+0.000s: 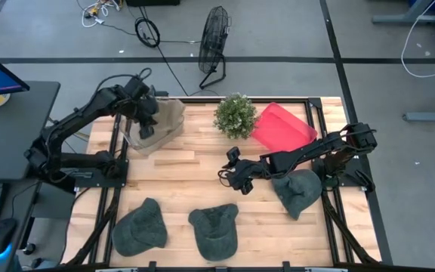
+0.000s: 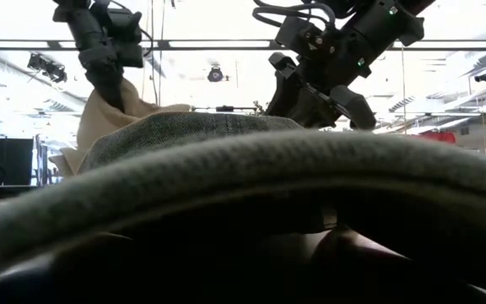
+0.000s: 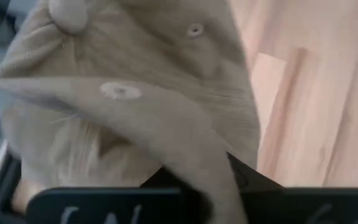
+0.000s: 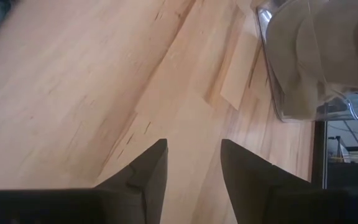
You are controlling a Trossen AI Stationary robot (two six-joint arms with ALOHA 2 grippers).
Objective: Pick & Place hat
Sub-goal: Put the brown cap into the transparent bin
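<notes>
A beige hat [image 1: 166,121] sits at the table's far left corner, on a clear bin [image 4: 278,99]. My left gripper [image 1: 148,125] is on its left side and shut on it. The beige cloth [image 3: 135,106] fills the left wrist view and hides most of the fingers. Three grey hats lie flat on the wood: near left [image 1: 140,227], near middle [image 1: 214,230] and right [image 1: 297,190]. My right gripper [image 4: 194,162] is open above bare wood at the table's middle [image 1: 230,177], left of the right grey hat and touching nothing. My left gripper holds the beige hat by a fold of its crown cloth [image 3: 210,168], which runs down between the dark fingers [image 3: 244,177]. It comes from above. In the low view the hat [image 2: 112,118] hangs below the gripper; its lower part rests at the bin.
A potted plant [image 1: 236,115] and a red tray [image 1: 282,127] stand at the far edge. Bare wood [image 1: 195,170] lies between the two arms. A grey hat [image 2: 243,194] close to the low camera blocks most of that view. Black frame rails [image 1: 115,162] border the table.
</notes>
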